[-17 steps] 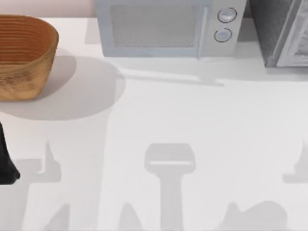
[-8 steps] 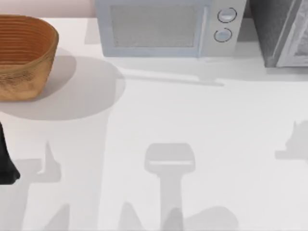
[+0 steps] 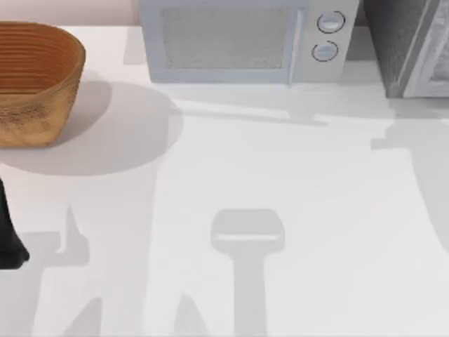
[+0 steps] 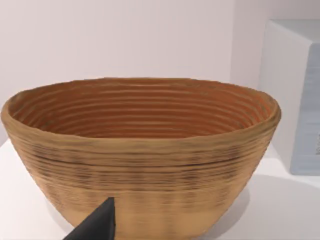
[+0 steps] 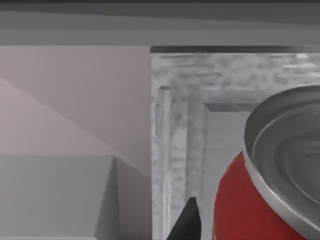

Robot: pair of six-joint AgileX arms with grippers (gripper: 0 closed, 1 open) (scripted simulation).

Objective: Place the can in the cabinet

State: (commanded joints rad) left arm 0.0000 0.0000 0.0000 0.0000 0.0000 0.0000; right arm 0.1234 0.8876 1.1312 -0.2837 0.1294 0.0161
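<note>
Filling the near side of the right wrist view, a red can (image 5: 250, 210) with a silver lid sits just beside a dark fingertip (image 5: 187, 222) of the right gripper, with the grey cabinet (image 5: 180, 130) and its open front right behind it. Whether the fingers actually clamp the can — I cannot tell.

From above, the cabinet (image 3: 410, 42) stands at the table's (image 3: 280, 168) far right corner, the microwave (image 3: 242, 38) beside it at the back, and a woven basket (image 3: 35, 81) at the far left. The left arm (image 3: 8, 235) is parked at the left edge — its wrist view faces the basket (image 4: 140, 155), with one dark fingertip (image 4: 97, 225) showing low in front.
</note>
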